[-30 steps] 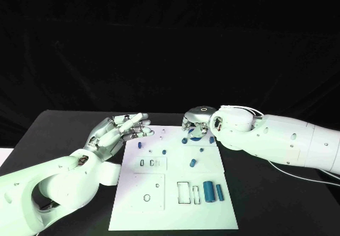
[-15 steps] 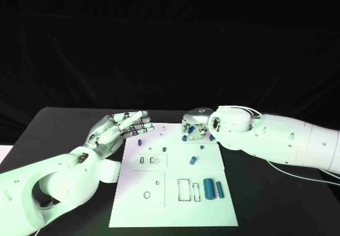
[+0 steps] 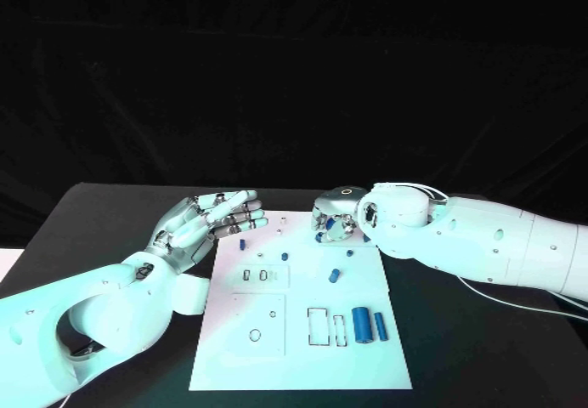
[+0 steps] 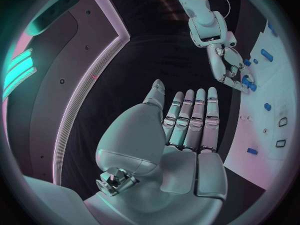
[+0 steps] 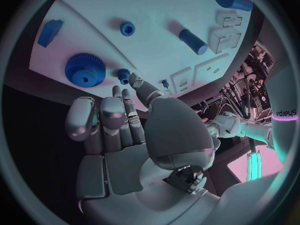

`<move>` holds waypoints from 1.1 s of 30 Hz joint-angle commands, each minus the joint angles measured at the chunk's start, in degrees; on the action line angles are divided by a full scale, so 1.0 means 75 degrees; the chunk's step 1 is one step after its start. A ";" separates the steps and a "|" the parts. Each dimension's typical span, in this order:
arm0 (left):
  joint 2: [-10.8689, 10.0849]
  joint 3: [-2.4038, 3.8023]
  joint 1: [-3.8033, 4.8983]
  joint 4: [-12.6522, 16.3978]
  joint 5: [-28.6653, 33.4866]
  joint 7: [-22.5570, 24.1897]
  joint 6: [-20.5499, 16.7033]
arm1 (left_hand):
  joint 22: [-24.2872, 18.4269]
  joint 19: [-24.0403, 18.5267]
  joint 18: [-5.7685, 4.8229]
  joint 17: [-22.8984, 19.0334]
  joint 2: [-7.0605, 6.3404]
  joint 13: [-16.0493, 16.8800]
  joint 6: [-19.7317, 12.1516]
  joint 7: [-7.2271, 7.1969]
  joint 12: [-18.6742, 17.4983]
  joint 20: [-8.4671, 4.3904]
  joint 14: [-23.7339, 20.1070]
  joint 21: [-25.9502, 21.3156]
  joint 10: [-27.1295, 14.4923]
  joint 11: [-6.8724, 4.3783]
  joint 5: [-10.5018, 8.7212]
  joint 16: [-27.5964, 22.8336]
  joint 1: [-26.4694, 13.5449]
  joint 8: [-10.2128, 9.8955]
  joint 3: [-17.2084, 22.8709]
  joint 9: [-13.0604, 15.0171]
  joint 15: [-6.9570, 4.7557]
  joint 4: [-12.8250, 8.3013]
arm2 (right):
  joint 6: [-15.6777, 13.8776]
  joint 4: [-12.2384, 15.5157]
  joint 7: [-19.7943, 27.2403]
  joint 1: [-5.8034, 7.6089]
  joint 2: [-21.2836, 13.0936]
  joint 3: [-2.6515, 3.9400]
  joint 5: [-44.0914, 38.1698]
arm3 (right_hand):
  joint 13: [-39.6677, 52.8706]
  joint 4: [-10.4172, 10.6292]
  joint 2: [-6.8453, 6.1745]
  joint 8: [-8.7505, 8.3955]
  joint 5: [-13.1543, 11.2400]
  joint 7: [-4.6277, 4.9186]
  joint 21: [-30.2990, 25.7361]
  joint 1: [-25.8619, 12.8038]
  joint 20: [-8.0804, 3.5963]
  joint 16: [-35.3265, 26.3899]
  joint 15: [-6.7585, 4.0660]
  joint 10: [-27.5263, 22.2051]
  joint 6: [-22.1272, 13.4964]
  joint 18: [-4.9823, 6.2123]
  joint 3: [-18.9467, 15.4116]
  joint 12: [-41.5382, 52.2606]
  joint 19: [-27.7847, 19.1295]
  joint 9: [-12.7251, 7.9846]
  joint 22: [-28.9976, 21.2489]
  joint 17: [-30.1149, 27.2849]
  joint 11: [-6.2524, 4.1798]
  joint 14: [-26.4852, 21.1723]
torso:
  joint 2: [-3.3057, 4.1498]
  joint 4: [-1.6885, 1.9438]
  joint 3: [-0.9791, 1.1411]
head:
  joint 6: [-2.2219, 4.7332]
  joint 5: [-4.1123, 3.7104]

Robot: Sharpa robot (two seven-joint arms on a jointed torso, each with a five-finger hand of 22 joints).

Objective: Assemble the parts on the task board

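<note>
I log the task board as a white plate on the black table, and place everything else against it.

Left hand: just off the board's far left corner, palm facing sideways, fingers straight and side by side, holding nothing. My left wrist view confirms the bare palm.

Right hand: over the board's far edge, fingers curled downward. In my right wrist view the fingertips hang just above a blue gear, with a smaller blue gear just beside them. I cannot tell whether any fingertip touches a part; nothing is plainly held.

Parts on the board, as I read them:
- blue gear, at the far edge under the right hand.
- small blue piece, near the far left corner.
- small blue piece, toward the middle of the far half.
- blue peg, near the board's middle.
- large blue cylinder, in the near right area.
- thin blue cylinder, just beside the large one, on the side of the board's right edge.
</note>
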 commanded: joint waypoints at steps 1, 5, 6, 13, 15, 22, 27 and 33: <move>0.0013 0.0007 0.0010 0.0017 0.0017 0.0007 0.0195 | -0.0002 0.0048 0.0093 -0.0015 0.0079 -0.0008 -0.0016 0.0139 -0.0015 0.0002 0.0007 0.0014 -0.0019 -0.0011 0.0037 0.0000 0.0019 -0.0022 -0.0005 0.0003 -0.0014 -0.0036 | 0.0118 -0.0038 -0.0026 -0.0015 0.0028 0.0001 -0.0117 | -0.0006 0.0070 0.0049 -0.0020 0.0037 0.0011 -0.0002 0.0035 -0.0006 -0.0010 0.0010 -0.0013 -0.0005 -0.0103 0.0017 0.0016 -0.0054 0.0007 0.0010 0.0003 -0.0009 0.0041 | 0.0009 -0.0005 -0.0007 | -0.0012 0.0004; 0.0021 0.0007 0.0010 0.0011 0.0017 -0.0003 0.0206 | -0.0003 0.0050 0.0094 -0.0024 0.0080 -0.0008 -0.0012 0.0140 -0.0011 0.0001 0.0016 0.0013 -0.0013 -0.0011 0.0037 0.0004 0.0016 -0.0019 -0.0005 0.0004 -0.0016 -0.0036 | 0.0181 -0.0085 -0.0039 -0.0030 0.0059 0.0001 -0.0119 | -0.0004 0.0106 0.0090 -0.0011 0.0044 0.0020 0.0009 0.0046 0.0001 0.0010 0.0021 0.0026 0.0034 -0.0106 0.0071 0.0030 -0.0055 0.0015 0.0023 0.0016 -0.0008 0.0041 | 0.0010 -0.0005 -0.0008 | -0.0033 0.0000; 0.0021 0.0007 0.0010 0.0010 0.0017 -0.0005 0.0207 | -0.0004 0.0052 0.0094 -0.0035 0.0084 -0.0007 -0.0006 0.0140 -0.0007 0.0000 0.0027 0.0011 -0.0006 -0.0012 0.0037 0.0008 0.0014 -0.0015 -0.0003 0.0006 -0.0018 -0.0036 | 0.0205 -0.0094 -0.0045 -0.0033 0.0063 0.0001 -0.0123 | -0.0004 0.0116 0.0101 -0.0009 0.0046 0.0024 0.0013 0.0051 0.0004 0.0015 0.0026 0.0039 0.0047 -0.0107 0.0090 0.0034 -0.0054 0.0017 0.0030 0.0017 -0.0007 0.0041 | 0.0013 -0.0004 -0.0010 | -0.0036 -0.0001; 0.0017 0.0007 0.0009 0.0004 0.0017 -0.0010 0.0206 | -0.0005 0.0054 0.0094 -0.0048 0.0087 -0.0006 0.0001 0.0140 -0.0002 -0.0001 0.0040 0.0008 0.0004 -0.0014 0.0037 0.0012 0.0012 -0.0011 -0.0002 0.0008 -0.0020 -0.0038 | 0.0353 -0.0129 -0.0083 -0.0049 0.0067 0.0000 -0.0140 | -0.0003 0.0129 0.0112 -0.0003 0.0046 0.0034 0.0022 0.0063 0.0012 0.0027 0.0036 0.0077 0.0077 -0.0108 0.0130 0.0044 -0.0054 0.0023 0.0040 0.0022 -0.0005 0.0041 | 0.0011 -0.0004 -0.0005 | -0.0075 0.0004; 0.0015 0.0007 0.0009 0.0003 0.0017 -0.0012 0.0206 | -0.0005 0.0054 0.0094 -0.0048 0.0087 -0.0006 0.0001 0.0140 -0.0002 -0.0001 0.0040 0.0008 0.0004 -0.0014 0.0037 0.0012 0.0012 -0.0011 -0.0002 0.0008 -0.0020 -0.0038 | 0.0377 -0.0132 -0.0087 -0.0054 0.0068 0.0000 -0.0143 | -0.0003 0.0132 0.0110 -0.0002 0.0046 0.0037 0.0023 0.0064 0.0014 0.0028 0.0038 0.0084 0.0083 -0.0108 0.0136 0.0046 -0.0055 0.0024 0.0041 0.0020 -0.0004 0.0041 | 0.0014 -0.0008 -0.0005 | -0.0086 0.0004; 0.0017 0.0007 0.0009 0.0003 0.0017 -0.0021 0.0211 | -0.0005 0.0054 0.0094 -0.0048 0.0087 -0.0006 0.0001 0.0140 -0.0002 -0.0001 0.0040 0.0008 0.0004 -0.0014 0.0037 0.0012 0.0012 -0.0011 -0.0002 0.0008 -0.0020 -0.0038 | 0.0398 -0.0180 -0.0087 -0.0078 0.0109 -0.0001 -0.0149 | -0.0002 0.0148 0.0112 0.0005 0.0045 0.0044 0.0026 0.0068 0.0022 0.0035 0.0046 0.0124 0.0121 -0.0107 0.0171 0.0055 -0.0061 0.0030 0.0040 0.0018 -0.0003 0.0038 | 0.0020 0.0004 -0.0004 | -0.0103 0.0006; 0.0013 0.0007 0.0009 0.0005 0.0017 -0.0033 0.0212 | -0.0005 0.0054 0.0094 -0.0056 0.0088 -0.0006 0.0005 0.0140 0.0001 -0.0002 0.0048 0.0006 0.0009 -0.0016 0.0037 0.0014 0.0013 -0.0009 0.0000 0.0009 -0.0021 -0.0040 | 0.0391 -0.0237 -0.0084 -0.0099 0.0149 -0.0001 -0.0151 | -0.0002 0.0171 0.0116 0.0012 0.0047 0.0047 0.0035 0.0062 0.0030 0.0044 0.0055 0.0164 0.0159 -0.0109 0.0203 0.0062 -0.0061 0.0037 0.0049 0.0018 0.0004 0.0037 | 0.0023 0.0008 -0.0005 | -0.0122 0.0017; 0.0015 0.0007 0.0009 0.0004 0.0017 -0.0047 0.0212 | -0.0006 0.0053 0.0094 -0.0061 0.0089 -0.0006 0.0007 0.0140 0.0002 -0.0002 0.0052 0.0004 0.0012 -0.0016 0.0037 0.0015 0.0013 -0.0008 0.0001 0.0009 -0.0022 -0.0042 | 0.0333 -0.0278 -0.0069 -0.0117 0.0185 -0.0001 -0.0147 | -0.0002 0.0230 0.0131 0.0021 0.0061 0.0058 0.0054 0.0037 0.0046 0.0072 0.0069 0.0246 0.0230 -0.0112 0.0262 0.0074 -0.0056 0.0048 0.0073 0.0032 0.0011 0.0037 | 0.0031 0.0000 -0.0009 | -0.0143 0.0029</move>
